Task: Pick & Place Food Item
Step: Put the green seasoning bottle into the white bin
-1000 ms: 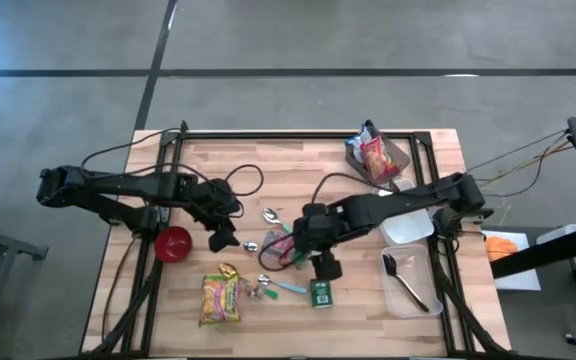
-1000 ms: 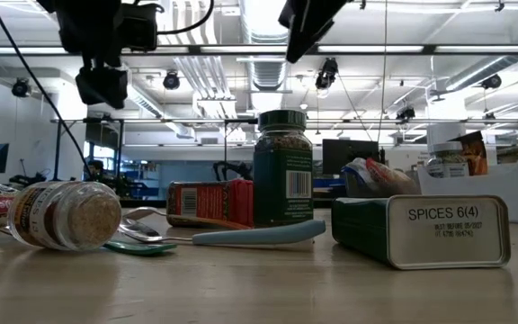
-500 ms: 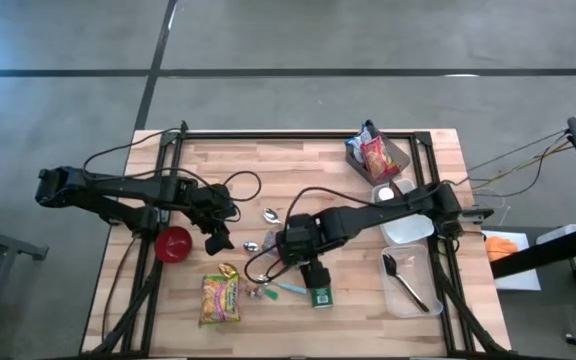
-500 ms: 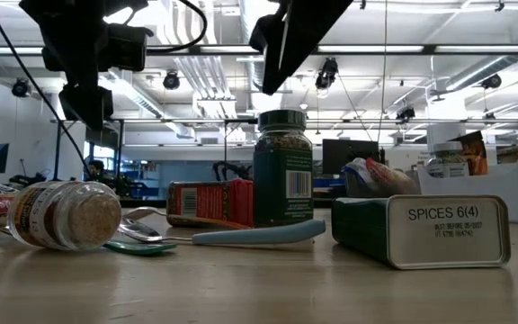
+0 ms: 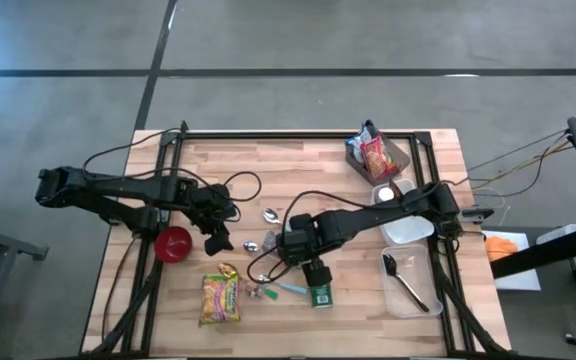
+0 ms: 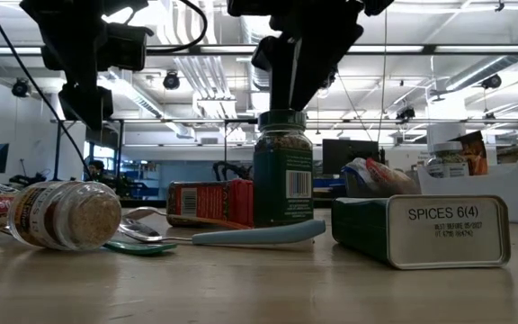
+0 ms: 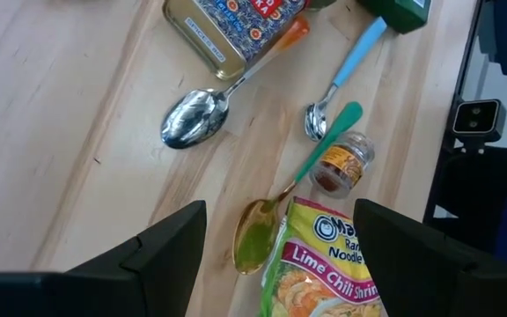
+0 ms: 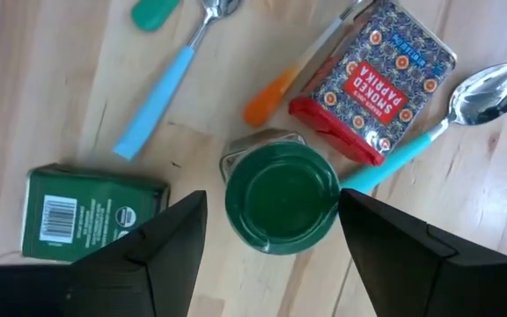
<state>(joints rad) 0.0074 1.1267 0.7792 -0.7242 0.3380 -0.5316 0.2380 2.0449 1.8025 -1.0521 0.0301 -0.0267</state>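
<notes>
The wooden surface (image 5: 268, 160) carries a clutter of food items and spoons between the two arms. The right hand (image 8: 271, 231) hangs open directly above the upright green-lidded jar (image 8: 282, 202), fingers either side and clear of it, with the red paprika tin (image 8: 372, 77) just behind the jar and the green spice tin (image 8: 91, 216) lying beside it. The left hand (image 7: 275, 251) hovers open over the noodle packet (image 7: 333, 273), near the small toppled spice jar (image 7: 340, 165).

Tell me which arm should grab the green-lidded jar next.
Right. The right gripper hangs open straight above the upright jar, its fingers either side of the lid. The left gripper is open over the noodle packet and spoons, away from the jar.
</notes>
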